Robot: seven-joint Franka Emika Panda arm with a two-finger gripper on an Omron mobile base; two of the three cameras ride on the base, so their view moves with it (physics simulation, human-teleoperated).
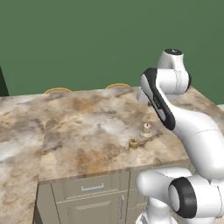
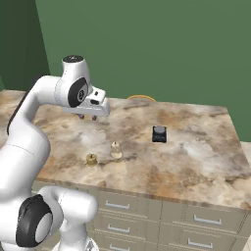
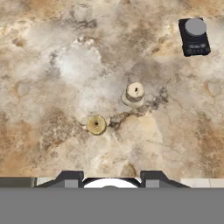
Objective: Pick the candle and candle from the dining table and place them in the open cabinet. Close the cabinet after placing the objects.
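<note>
- We hold the end effector (image 2: 87, 116) high over the surface (image 2: 196, 157), open and empty — a survey pose.
- Both candles — cream (image 3: 134, 94), golden (image 3: 96, 124) — stand near its front edge, just apart, within reach.

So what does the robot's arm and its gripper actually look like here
The arm is made of glossy white rounded segments, with black bands and black round caps at the joints. Its hand is a white boxy block. The gripper has two small dark fingers; in the hand view the finger tips look dark grey and squared off. No cables show, but there are small markings on the black parts.
</note>
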